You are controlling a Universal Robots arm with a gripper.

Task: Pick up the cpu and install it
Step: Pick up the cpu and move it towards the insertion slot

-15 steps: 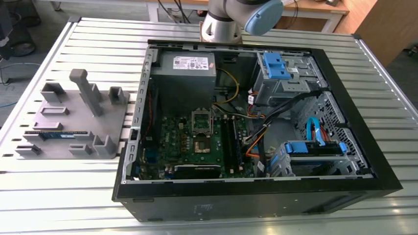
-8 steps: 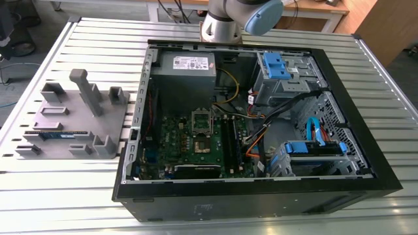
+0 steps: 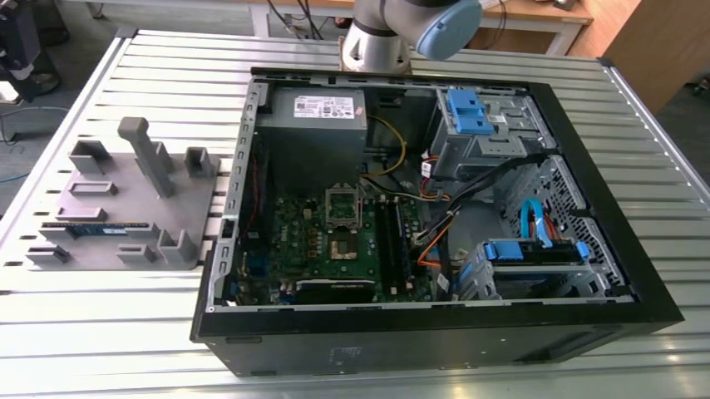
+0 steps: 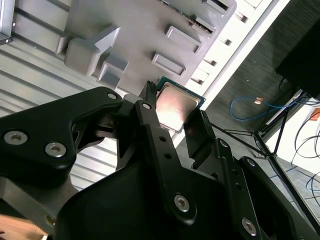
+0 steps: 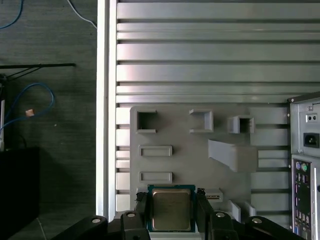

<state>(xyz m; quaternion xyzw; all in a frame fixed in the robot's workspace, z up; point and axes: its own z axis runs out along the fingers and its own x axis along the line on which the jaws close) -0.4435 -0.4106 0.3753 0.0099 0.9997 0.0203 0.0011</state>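
The cpu (image 5: 171, 209), a small square chip with a shiny metal top and green rim, sits between the two black fingers (image 5: 141, 211) of my gripper (image 5: 171, 214), which is shut on it. In the second wrist view the cpu (image 4: 176, 103) shows between the same fingers (image 4: 150, 112), held well above the grey fixture tray (image 4: 145, 30). In the exterior view the arm (image 3: 400, 33) is at the back edge of the table, behind the open computer case (image 3: 433, 249). The motherboard's socket (image 3: 342, 241) lies inside the case with its silver frame (image 3: 342, 204) raised.
The grey fixture tray (image 3: 122, 208) on the exterior view's left has several upright holders and carries a blue-green memory stick (image 3: 95, 226). Cables and blue drive cages (image 3: 480, 116) fill the case's right side. The case's rear panel (image 5: 305, 165) borders the tray. Blue cable lies on the floor (image 5: 30, 102).
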